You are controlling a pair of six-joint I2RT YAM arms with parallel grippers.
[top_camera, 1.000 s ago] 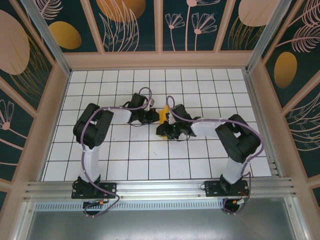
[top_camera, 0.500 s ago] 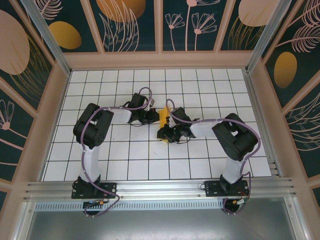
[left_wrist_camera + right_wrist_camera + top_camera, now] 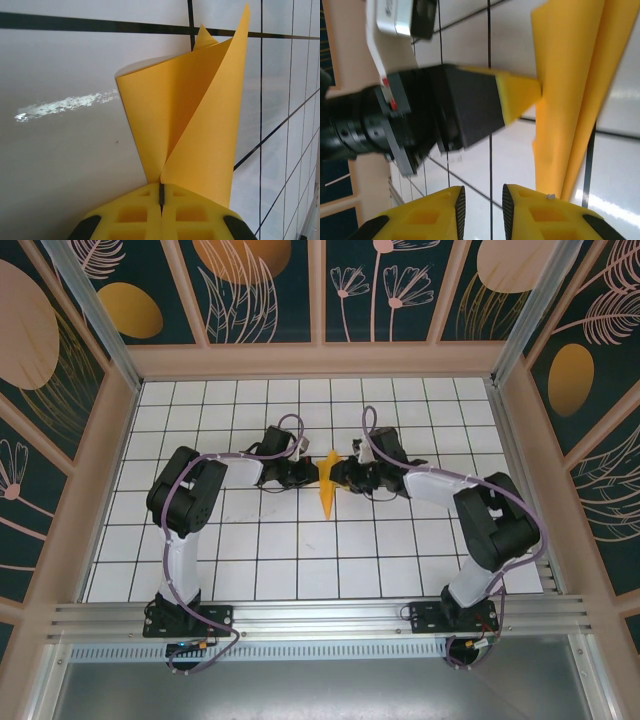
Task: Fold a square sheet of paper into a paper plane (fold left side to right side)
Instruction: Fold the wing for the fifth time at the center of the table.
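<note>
The orange-yellow sheet of paper [image 3: 326, 496] lies mid-table, folded into a narrow shape with its point toward the near edge. My left gripper [image 3: 312, 475] sits at its left edge. In the left wrist view that gripper [image 3: 161, 186] is shut on the paper [image 3: 200, 125], whose two flaps stand up and spread apart. My right gripper [image 3: 341, 477] is just right of the paper. In the right wrist view it [image 3: 482, 202] is open, with bare tile between the pads. The paper [image 3: 570, 65] is off to one side, beside one pad. The left gripper's yellow fingertip [image 3: 520, 92] touches the paper.
The white gridded table [image 3: 250, 540] is boxed in by beige frames and dark printed wall panels [image 3: 60, 370]. An aluminium rail [image 3: 320, 615] runs along the near edge, where both arm bases are bolted.
My right gripper has moved from over the paper's near tip up and right to beside its upper part. More of the paper's length now shows. The left gripper has stayed put.
</note>
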